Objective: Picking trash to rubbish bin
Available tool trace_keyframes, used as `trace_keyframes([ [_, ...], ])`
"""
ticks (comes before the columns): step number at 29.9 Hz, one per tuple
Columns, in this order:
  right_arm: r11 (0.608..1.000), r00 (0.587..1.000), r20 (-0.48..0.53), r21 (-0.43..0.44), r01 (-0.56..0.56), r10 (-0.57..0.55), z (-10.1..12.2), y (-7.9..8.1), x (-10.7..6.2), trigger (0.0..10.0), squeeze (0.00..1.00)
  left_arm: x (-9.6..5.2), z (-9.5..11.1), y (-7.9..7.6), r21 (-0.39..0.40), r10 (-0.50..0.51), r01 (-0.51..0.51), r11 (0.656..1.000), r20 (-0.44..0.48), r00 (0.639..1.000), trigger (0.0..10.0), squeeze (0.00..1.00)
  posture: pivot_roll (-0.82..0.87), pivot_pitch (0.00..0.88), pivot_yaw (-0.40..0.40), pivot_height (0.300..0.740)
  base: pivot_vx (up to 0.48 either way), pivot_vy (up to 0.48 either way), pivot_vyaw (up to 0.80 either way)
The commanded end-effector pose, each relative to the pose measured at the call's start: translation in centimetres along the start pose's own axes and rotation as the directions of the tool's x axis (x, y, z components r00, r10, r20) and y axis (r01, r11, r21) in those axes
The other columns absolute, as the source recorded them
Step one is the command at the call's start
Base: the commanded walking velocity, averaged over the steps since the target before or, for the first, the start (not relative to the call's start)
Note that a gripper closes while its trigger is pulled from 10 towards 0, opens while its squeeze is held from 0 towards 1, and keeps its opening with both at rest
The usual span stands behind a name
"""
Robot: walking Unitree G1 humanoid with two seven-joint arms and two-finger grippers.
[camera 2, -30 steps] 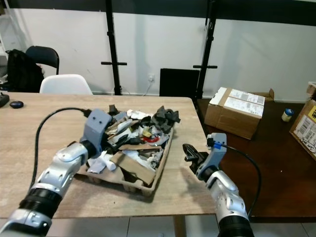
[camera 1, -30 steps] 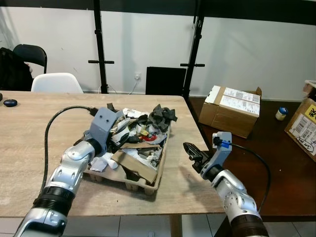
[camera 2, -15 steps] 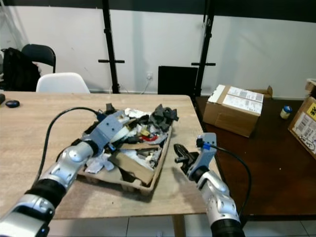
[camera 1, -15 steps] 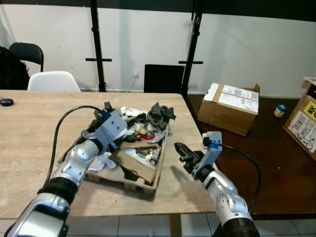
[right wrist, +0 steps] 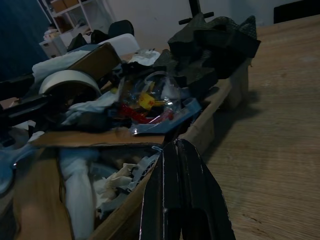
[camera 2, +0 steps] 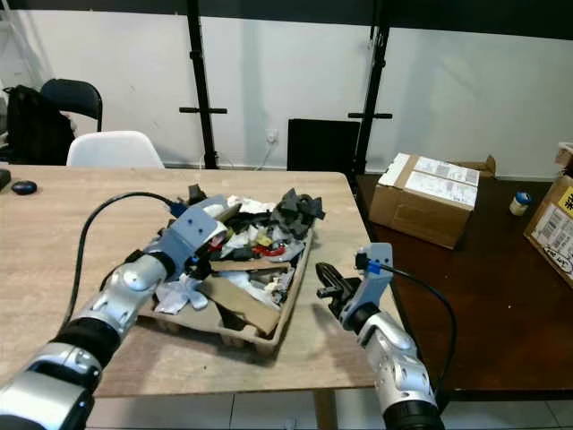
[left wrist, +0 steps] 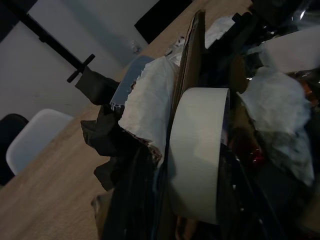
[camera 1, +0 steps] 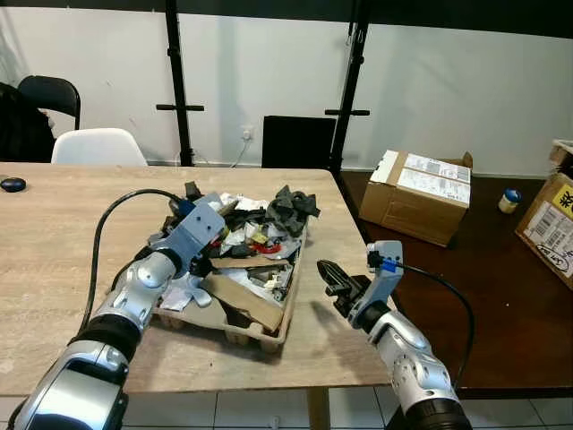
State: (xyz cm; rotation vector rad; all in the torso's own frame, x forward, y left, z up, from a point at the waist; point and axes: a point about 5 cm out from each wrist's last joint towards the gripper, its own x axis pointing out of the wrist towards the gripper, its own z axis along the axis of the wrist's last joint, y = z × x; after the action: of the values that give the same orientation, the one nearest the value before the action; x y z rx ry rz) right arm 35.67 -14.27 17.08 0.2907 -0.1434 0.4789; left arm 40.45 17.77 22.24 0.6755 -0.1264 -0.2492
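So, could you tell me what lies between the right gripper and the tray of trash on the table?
Only bare wooden tabletop: in the eye views, the right gripper hovers just off the right wall of the cardboard tray, with nothing lying in the gap.

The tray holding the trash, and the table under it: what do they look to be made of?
The tray looks like moulded paper pulp or cardboard: dull brown, matte, with a soft rounded rim and scalloped feet. The table has a pale wood-grain top, matte, with visible streaks; whether it is solid wood or laminate cannot be told.
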Motion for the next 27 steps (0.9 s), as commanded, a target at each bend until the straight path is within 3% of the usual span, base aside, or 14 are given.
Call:
trace_keyframes([
  [1, 1.000, 1.000, -0.006, -0.009, 0.016, -0.016, 0.0, -0.3, -0.4, 10.0, 0.00, 0.1, -0.3, -0.7, -0.041, -0.029, 0.029, 0.999, -0.006, 1.000, 0.0, 0.00, -0.05, 0.147, -0.021, 0.740, 0.000, 0.000, 0.00],
  [11, 1.000, 1.000, -0.015, -0.011, 0.027, -0.028, -0.1, -0.5, -0.4, 10.0, 0.00, 0.2, 0.0, -1.2, -0.094, -0.064, 0.065, 0.993, 0.022, 0.998, 0.0, 0.00, -0.05, 0.144, -0.023, 0.740, 0.000, 0.000, 0.00],
  [13, 0.999, 0.999, -0.015, -0.014, 0.032, -0.032, -0.1, -0.6, -0.4, 10.0, 0.00, 0.3, 0.6, -1.3, -0.145, -0.080, 0.089, 0.985, 0.067, 0.995, 0.0, 0.00, -0.05, 0.143, -0.022, 0.740, 0.000, 0.000, 0.00],
  [14, 0.999, 0.999, -0.014, -0.015, 0.034, -0.034, 0.0, -0.6, -0.4, 10.0, 0.00, 0.3, 1.4, -1.4, -0.189, -0.108, 0.133, 0.973, 0.132, 0.985, 0.0, 0.00, -0.05, 0.143, -0.021, 0.740, 0.000, 0.000, 0.00],
  [16, 0.999, 0.999, -0.013, -0.015, 0.035, -0.035, 0.0, -0.6, -0.4, 10.0, 0.00, 0.3, 1.7, -1.5, -0.200, -0.118, 0.148, 0.969, 0.154, 0.981, 0.0, 0.00, -0.05, 0.143, -0.021, 0.740, 0.000, 0.000, 0.00],
  [17, 0.999, 0.999, -0.012, -0.016, 0.037, -0.037, 0.0, -0.7, -0.4, 10.0, 0.00, 0.2, 2.5, -1.7, -0.250, -0.145, 0.201, 0.947, 0.224, 0.964, 0.0, 0.00, -0.05, 0.143, -0.021, 0.740, 0.000, 0.000, 0.00],
  [19, 0.999, 0.999, -0.008, -0.019, 0.039, -0.039, 0.1, -0.7, -0.5, 10.0, 0.00, -0.2, 4.6, -1.5, -0.376, -0.156, 0.313, 0.872, 0.393, 0.906, 0.0, 0.00, -0.05, 0.143, -0.019, 0.740, 0.000, 0.000, 0.00],
  [20, 0.999, 0.999, -0.008, -0.019, 0.039, -0.039, 0.1, -0.7, -0.5, 10.0, 0.00, -0.2, 4.6, -1.5, -0.376, -0.156, 0.313, 0.872, 0.393, 0.906, 0.0, 0.00, -0.05, 0.143, -0.019, 0.740, 0.000, 0.000, 0.00],
  [22, 0.999, 0.999, -0.005, -0.022, 0.043, -0.043, 0.2, -0.8, -0.4, 10.0, 0.00, -0.7, 5.8, -0.9, -0.428, -0.146, 0.386, 0.817, 0.495, 0.857, 0.0, 0.00, -0.05, 0.145, -0.018, 0.740, 0.000, 0.000, 0.00],
  [27, 0.999, 0.999, -0.003, -0.023, 0.046, -0.046, 0.2, -0.9, -0.5, 10.0, 0.00, -1.0, 6.3, 0.3, -0.452, -0.127, 0.419, 0.787, 0.546, 0.828, 0.0, 0.00, -0.05, 0.145, -0.018, 0.740, 0.000, 0.000, 0.00],
])
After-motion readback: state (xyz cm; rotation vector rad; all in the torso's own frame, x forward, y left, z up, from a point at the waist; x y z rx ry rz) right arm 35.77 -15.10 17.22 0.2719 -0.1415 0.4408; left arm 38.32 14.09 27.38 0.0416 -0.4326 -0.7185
